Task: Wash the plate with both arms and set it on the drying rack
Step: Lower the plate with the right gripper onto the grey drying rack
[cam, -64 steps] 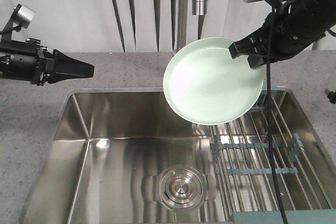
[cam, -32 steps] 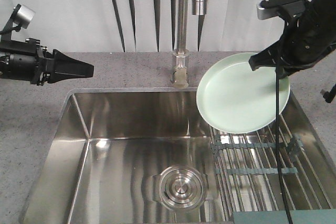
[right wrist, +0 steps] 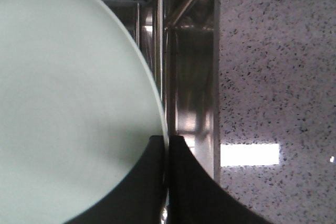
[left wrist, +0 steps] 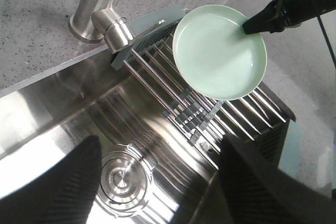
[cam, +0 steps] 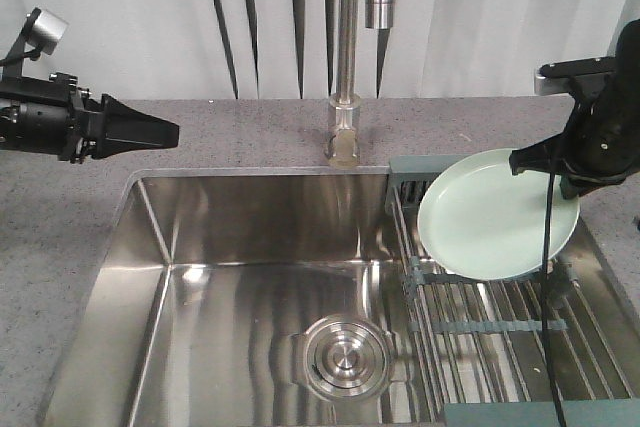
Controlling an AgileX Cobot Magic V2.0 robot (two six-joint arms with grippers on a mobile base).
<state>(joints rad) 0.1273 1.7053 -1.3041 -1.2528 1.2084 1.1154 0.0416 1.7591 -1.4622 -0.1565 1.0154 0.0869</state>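
Note:
The pale mint-green plate [cam: 495, 217] hangs tilted just above the drying rack [cam: 480, 312] on the sink's right side. My right gripper [cam: 540, 159] is shut on the plate's upper right rim. In the right wrist view both black fingers pinch the rim edge of the plate [right wrist: 68, 103] at the gripper [right wrist: 167, 142], with rack rods [right wrist: 158, 30] behind. The left wrist view shows the plate [left wrist: 218, 51], the right gripper [left wrist: 256, 22] and the rack [left wrist: 181, 111]. My left gripper [cam: 168, 131] hovers over the counter at far left, open and holding nothing [left wrist: 165, 182].
A tall steel faucet [cam: 345, 97] stands behind the sink's middle. The round steel drain [cam: 345, 357] sits in the basin floor. The steel sink [cam: 150, 277] is deep, with speckled grey countertop [cam: 60, 237] around it. A black cable [cam: 548, 277] hangs from the right arm across the rack.
My right arm has carried the plate rightward and down, from over the sink's middle to just above the rack. The left arm has not moved.

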